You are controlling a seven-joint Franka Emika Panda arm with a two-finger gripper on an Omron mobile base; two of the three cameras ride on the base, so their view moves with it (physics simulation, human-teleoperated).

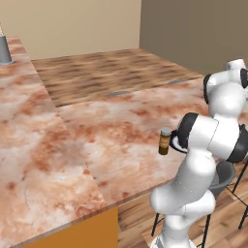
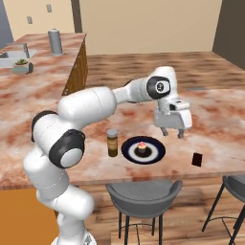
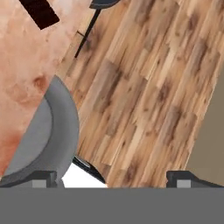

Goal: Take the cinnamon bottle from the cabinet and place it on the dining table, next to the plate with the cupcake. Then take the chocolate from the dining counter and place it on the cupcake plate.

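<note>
**Cinnamon bottle set beside cupcake plate; hand raised and empty**

Cinnamon bottle [image 2: 112,142]: recorded upright on the marbled counter [image 2: 210,115], just to the left of the plate [image 2: 154,151] in the right base view, near it but not touching. Its grey cap and brown body were also seen in the left base view [image 1: 165,141], just left of the arm.

Plate: dark, round, lying flat near the counter's front edge. Cupcake [image 2: 141,147] was noted at its centre, pink frosting uppermost.

Chocolate [image 2: 196,159]: a small dark block, found on the counter to the right of the plate, apart from it and close to the front edge. In the hand view it was seen as a dark rectangle [image 3: 39,12] at the upper left, on the marbled surface.

Hand [image 2: 172,132]: held above the counter, over the gap between plate and chocolate, fingers pointed downward. The fingers were spread apart and nothing was held between them; the wood floor was visible between the two tips [image 3: 178,178] in the hand view.

Stool [image 2: 143,194]: grey seat, placed below the counter edge under the plate.

Canister [image 2: 56,41]: grey, upright, on the far counter.
</note>
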